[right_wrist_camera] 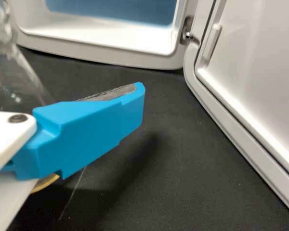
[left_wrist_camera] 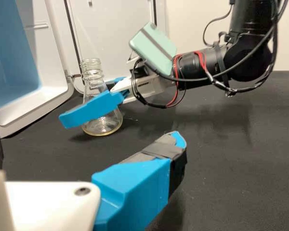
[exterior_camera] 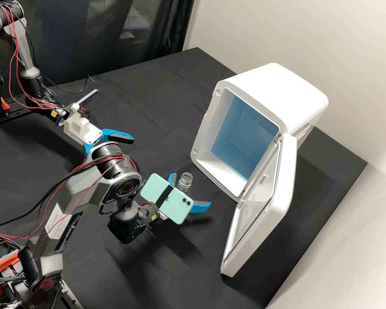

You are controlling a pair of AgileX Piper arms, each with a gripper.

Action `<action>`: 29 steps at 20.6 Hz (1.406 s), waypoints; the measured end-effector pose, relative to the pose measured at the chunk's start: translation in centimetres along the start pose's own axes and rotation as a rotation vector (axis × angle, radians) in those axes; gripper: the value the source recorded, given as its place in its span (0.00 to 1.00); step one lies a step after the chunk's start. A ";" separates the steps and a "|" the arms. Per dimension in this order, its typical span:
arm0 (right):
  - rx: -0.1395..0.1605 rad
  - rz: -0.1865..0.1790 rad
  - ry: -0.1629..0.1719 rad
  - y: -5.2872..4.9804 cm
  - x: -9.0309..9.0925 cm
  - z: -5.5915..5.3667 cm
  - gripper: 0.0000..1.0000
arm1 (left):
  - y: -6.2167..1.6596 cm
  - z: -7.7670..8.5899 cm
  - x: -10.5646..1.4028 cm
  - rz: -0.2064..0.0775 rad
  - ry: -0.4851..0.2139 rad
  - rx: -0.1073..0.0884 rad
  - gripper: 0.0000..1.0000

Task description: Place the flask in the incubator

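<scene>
A clear glass flask stands upright on the black bench, just in front of the white incubator. The incubator's blue inside faces the arms, and its door hangs wide open on the near side. My right gripper is open, with one blue finger on each side of the flask. In the right wrist view the flask's glass wall is close beside my own finger. My left gripper hangs open and empty farther back on the left, about a hand's width above the bench.
A mint-green phone is strapped to the right arm's wrist. Red and black cables trail along both arms on the left. The open door stands close to the right gripper. The bench edge runs behind the incubator.
</scene>
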 end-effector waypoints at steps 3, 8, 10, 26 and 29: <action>0.003 0.002 -0.007 -0.1 0.4 0.3 1.00 | 0.00 0.0 0.0 0.000 0.000 0.000 1.00; 0.007 0.008 -0.014 -0.2 0.7 0.5 1.00 | 0.00 0.0 0.0 0.000 0.000 0.000 1.00; 0.008 0.012 -0.016 -0.1 0.7 0.6 1.00 | 0.00 0.0 0.0 0.000 0.000 0.000 1.00; 0.078 0.014 -0.027 0.3 0.6 1.2 0.00 | -0.23 0.1 -0.2 -0.009 -0.003 -0.001 1.00; 0.100 0.014 -0.027 0.4 0.6 1.3 0.00 | -0.30 0.4 -0.2 -0.012 -0.011 0.000 1.00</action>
